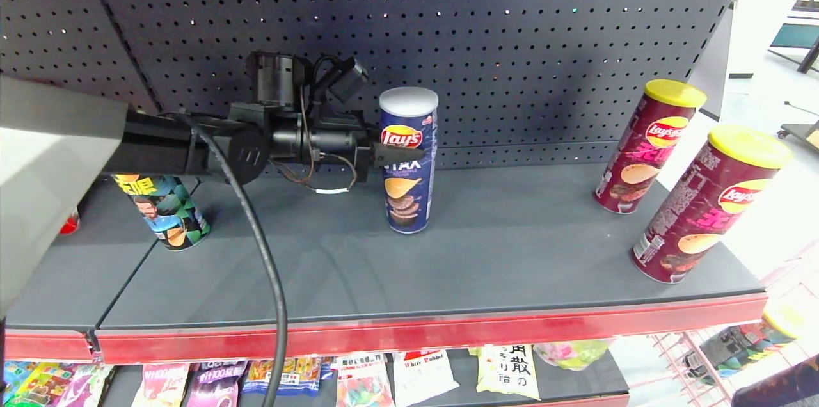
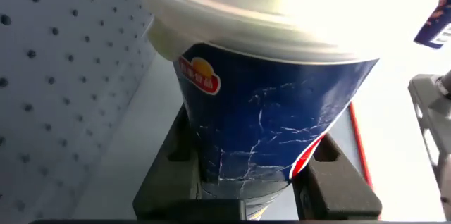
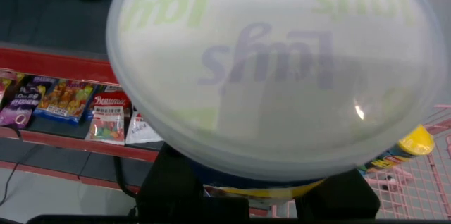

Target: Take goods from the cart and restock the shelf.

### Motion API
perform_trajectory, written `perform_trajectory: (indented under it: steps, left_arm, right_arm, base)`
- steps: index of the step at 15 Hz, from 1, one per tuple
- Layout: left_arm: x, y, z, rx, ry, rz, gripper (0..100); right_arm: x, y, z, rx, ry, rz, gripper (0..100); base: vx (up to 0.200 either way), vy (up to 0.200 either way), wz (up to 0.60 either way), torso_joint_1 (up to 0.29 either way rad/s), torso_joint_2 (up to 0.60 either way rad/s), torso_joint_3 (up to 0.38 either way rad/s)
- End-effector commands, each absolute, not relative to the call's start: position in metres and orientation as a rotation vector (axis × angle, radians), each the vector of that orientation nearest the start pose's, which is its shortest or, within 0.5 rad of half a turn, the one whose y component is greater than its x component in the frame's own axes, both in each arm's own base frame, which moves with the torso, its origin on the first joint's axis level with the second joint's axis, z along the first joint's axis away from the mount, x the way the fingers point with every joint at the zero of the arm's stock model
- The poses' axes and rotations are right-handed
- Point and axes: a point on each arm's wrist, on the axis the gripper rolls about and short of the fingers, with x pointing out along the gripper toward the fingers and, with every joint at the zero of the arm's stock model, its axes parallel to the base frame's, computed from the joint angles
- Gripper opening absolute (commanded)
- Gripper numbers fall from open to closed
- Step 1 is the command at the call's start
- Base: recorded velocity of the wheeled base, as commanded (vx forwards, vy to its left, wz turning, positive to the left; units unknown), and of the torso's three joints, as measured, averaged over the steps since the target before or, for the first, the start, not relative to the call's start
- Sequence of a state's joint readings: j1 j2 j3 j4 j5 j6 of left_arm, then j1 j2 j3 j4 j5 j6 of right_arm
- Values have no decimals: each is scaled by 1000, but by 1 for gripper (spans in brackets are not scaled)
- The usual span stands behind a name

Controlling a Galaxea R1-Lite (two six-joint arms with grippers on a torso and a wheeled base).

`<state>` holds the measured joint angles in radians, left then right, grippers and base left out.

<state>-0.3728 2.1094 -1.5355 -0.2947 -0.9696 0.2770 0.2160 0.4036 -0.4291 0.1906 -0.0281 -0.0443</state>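
A blue chip can (image 1: 408,160) with a white lid stands upright mid-shelf on the grey shelf board (image 1: 499,253). My left gripper (image 1: 398,154) reaches in from the left and is shut on its upper body. The left wrist view shows the same blue can (image 2: 268,118) clamped between the black fingers (image 2: 173,175) of that gripper (image 2: 254,182). My right gripper (image 3: 254,199) is shut on another can with a clear lid (image 3: 275,69), held in front of the shelf's red edge (image 3: 63,62). The lid hides the can's body.
Two maroon cans with yellow lids (image 1: 643,148) (image 1: 707,205) stand at the shelf's right end, and a colourful can (image 1: 167,212) stands at its left. The pegboard back wall (image 1: 512,42) is close behind. Snack bags (image 1: 358,378) fill the lower shelf. A pink wire cart (image 1: 704,343) is at bottom right.
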Motion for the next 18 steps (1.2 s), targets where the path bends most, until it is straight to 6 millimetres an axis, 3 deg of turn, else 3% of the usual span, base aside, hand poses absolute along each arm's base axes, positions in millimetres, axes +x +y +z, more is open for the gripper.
perform_trajectory:
  steps: [1,4,13,18]
  left_arm:
    - [353,-176,221,151,104,-1361,0]
    - [312,-180,217,159,160,-1345,0]
    - [286,-171,187,88,122,-1169,0]
    - [267,-169,181,50,163,-1127,0]
  right_arm:
    - [-2,-1,181,-64,159,193,0]
    - [-2,-1,181,-64,157,195,0]
    - [-3,-1,183,-46,148,192,0]
    - [-3,-1,183,-44,152,195,0]
  base:
    - [0,0,0,0,0,0]
    - [0,0,0,0,0,0]
    - [0,0,0,0,0,0]
    - [0,0,0,0,0,0]
